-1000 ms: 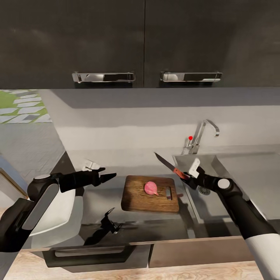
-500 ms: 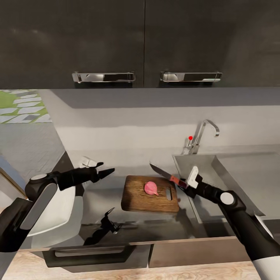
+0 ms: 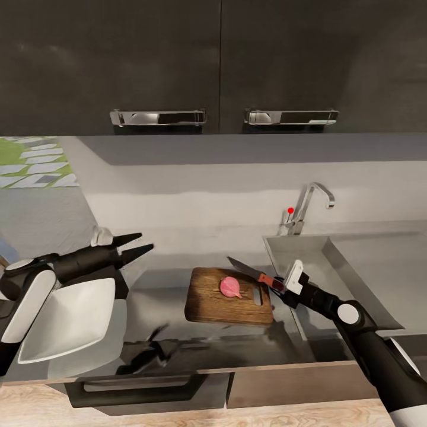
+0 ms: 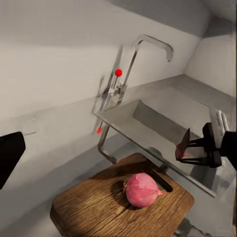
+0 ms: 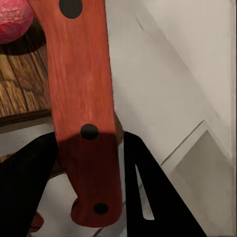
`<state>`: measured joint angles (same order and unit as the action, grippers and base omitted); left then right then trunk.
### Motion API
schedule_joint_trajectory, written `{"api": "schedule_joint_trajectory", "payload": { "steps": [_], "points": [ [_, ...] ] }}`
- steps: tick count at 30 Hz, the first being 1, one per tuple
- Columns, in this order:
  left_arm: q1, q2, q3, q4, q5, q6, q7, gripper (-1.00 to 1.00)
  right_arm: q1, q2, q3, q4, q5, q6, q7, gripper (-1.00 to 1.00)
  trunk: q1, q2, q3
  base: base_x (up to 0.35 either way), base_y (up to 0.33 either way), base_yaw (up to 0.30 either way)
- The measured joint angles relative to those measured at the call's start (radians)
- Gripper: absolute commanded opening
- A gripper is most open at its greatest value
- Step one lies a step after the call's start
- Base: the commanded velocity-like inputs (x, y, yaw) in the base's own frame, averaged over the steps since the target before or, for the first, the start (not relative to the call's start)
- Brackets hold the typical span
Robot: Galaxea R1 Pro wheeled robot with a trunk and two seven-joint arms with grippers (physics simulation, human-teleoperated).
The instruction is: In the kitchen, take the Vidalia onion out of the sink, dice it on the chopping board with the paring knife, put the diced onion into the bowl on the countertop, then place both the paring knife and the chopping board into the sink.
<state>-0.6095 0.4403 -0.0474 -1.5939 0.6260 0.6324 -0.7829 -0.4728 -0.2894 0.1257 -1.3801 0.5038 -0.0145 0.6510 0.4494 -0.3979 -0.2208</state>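
Over the chopping board (image 3: 229, 295), your right gripper (image 3: 283, 285) is clamping the paring knife (image 3: 252, 273), blade angled above the Vidalia onion (image 3: 230, 287) lying mid-board; left gripper (image 3: 136, 245) is hovering beside it, fingers narrowly parted.

Two dark upper cabinet doors (image 3: 219, 65) are seen above, each fitted with a chrome bar handle (image 3: 158, 117) near its lower edge. A pale grey backsplash wall (image 3: 196, 190) is set below the cabinets. Left of the wall, a green and white patterned floor area (image 3: 35, 163) is visible. Well below the cabinets, a dark drawer front (image 3: 148, 388) with a recessed pull is mounted, and a light wood floor strip (image 3: 196, 415) is observed beneath it.
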Motion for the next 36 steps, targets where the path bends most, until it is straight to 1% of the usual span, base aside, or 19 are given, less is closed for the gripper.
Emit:
{"api": "schedule_joint_trajectory", "payload": {
  "steps": [2, 4, 6, 18, 21, 24, 25, 26, 27, 28, 29, 33, 36],
  "points": [
    [0.000, -0.015, 0.009, 0.000, -0.001, -0.001, -0.015, 1.00, 0.001, 0.000, -0.010, -0.002, 0.000, 0.000, -0.039, -1.00, 0.000, 0.000, 0.000, 0.000, 0.000, 0.000],
    [0.000, -0.020, 0.011, 0.000, -0.001, 0.000, -0.021, 1.00, 0.001, 0.000, -0.029, -0.006, 0.000, -0.001, -0.085, -1.00, 0.000, 0.000, 0.000, 0.000, 0.000, 0.000],
    [0.000, -0.022, 0.013, 0.000, -0.001, 0.000, -0.024, 1.00, 0.002, 0.000, -0.057, -0.015, 0.000, 0.000, -0.111, -1.00, 0.000, 0.000, 0.000, 0.000, 0.000, 0.000],
    [0.000, -0.024, 0.013, 0.002, -0.001, 0.001, -0.025, 1.00, 0.002, 0.000, -0.074, -0.032, 0.002, 0.006, -0.124, -1.00, 0.000, 0.000, 0.000, 0.000, 0.000, 0.000],
    [0.000, -0.024, 0.013, 0.002, -0.001, 0.000, -0.025, 1.00, 0.002, -0.001, -0.080, -0.053, 0.024, 0.011, -0.125, -1.00, 0.000, 0.000, 0.000, 0.000, 0.000, 0.000],
    [0.000, -0.025, 0.013, 0.002, -0.001, 0.000, -0.025, 1.00, 0.002, -0.006, -0.111, -0.057, 0.055, 0.014, -0.125, -1.00, 0.000, 0.000, 0.000, 0.000, 0.000, 0.000],
    [0.000, -0.026, 0.013, 0.002, -0.001, 0.000, -0.024, 1.00, 0.002, -0.008, -0.125, -0.058, 0.079, 0.015, -0.126, -1.00, 0.000, 0.000, 0.000, 0.000, 0.000, 0.000],
    [0.000, -0.027, 0.013, 0.002, -0.001, 0.000, -0.024, 1.00, 0.003, -0.010, -0.134, -0.058, 0.114, 0.014, -0.128, -1.00, 0.000, 0.000, 0.000, 0.000, 0.000, 0.000],
    [0.000, -0.027, 0.013, 0.002, -0.001, 0.000, -0.024, 1.00, 0.003, -0.010, -0.138, -0.058, 0.136, 0.014, -0.127, -1.00, 0.000, 0.000, 0.000, 0.000, 0.000, 0.000],
    [0.000, -0.029, 0.013, 0.002, -0.001, 0.000, -0.023, 1.00, 0.003, -0.011, -0.148, -0.058, 0.260, 0.013, -0.128, -1.00, 0.000, 0.000, 0.000, 0.000, 0.000, 0.000],
    [0.000, -0.029, 0.013, 0.002, -0.001, 0.000, -0.023, 1.00, 0.003, -0.011, -0.150, -0.059, 0.306, 0.013, -0.128, -1.00, 0.000, 0.000, 0.000, 0.000, 0.000, 0.000],
    [0.000, -0.028, 0.013, 0.002, -0.001, 0.000, -0.022, 1.00, 0.003, -0.010, -0.150, -0.075, 0.388, 0.008, -0.129, -1.00, 0.000, 0.000, 0.000, 0.000, 0.000, 0.000],
    [0.000, -0.028, 0.013, 0.002, -0.001, 0.000, -0.022, 1.00, 0.003, -0.010, -0.150, -0.078, 0.399, 0.009, -0.135, -1.00, 0.000, 0.000, 0.000, 0.000, 0.000, 0.000]
  ]
}}
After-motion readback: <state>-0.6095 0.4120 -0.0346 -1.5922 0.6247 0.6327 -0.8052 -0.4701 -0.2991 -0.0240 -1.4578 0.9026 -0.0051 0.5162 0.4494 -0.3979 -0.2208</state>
